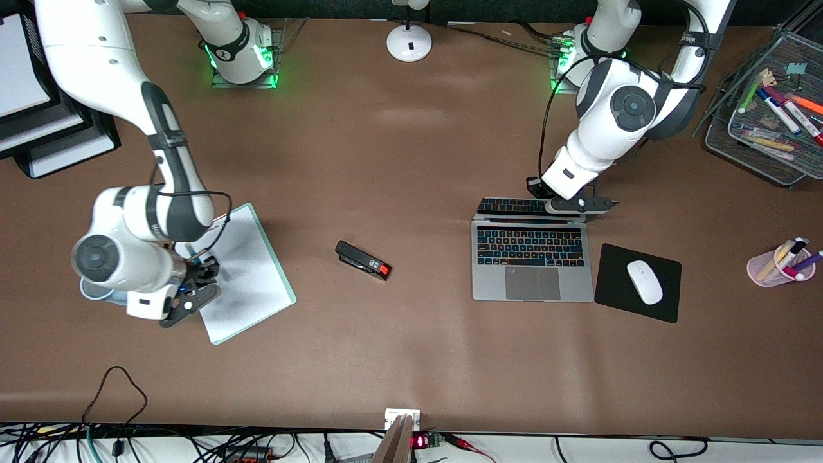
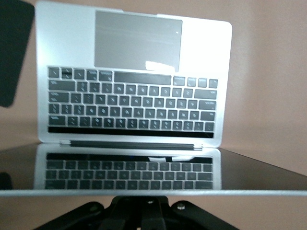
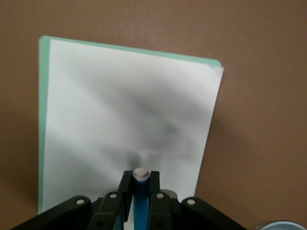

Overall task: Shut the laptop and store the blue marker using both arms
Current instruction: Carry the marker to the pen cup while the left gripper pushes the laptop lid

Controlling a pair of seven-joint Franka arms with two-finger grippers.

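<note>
The silver-grey laptop (image 1: 532, 257) lies open toward the left arm's end of the table. Its lid (image 1: 511, 207) stands roughly upright behind the black keyboard, and the screen (image 2: 144, 172) mirrors the keys. My left gripper (image 1: 575, 204) is at the lid's top edge, which crosses just in front of it in the left wrist view (image 2: 141, 213). My right gripper (image 1: 200, 275) is shut on the blue marker (image 3: 141, 206), whose whitish end sticks out between the fingertips. It holds the marker over a white sheet of paper (image 1: 244, 273).
A black stapler with a red end (image 1: 363, 260) lies mid-table. A white mouse (image 1: 644, 281) sits on a black mousepad (image 1: 665, 308) beside the laptop. A pink cup of markers (image 1: 775, 267), a wire tray of markers (image 1: 768, 112) and a pale blue round container (image 1: 95, 290) stand near the ends.
</note>
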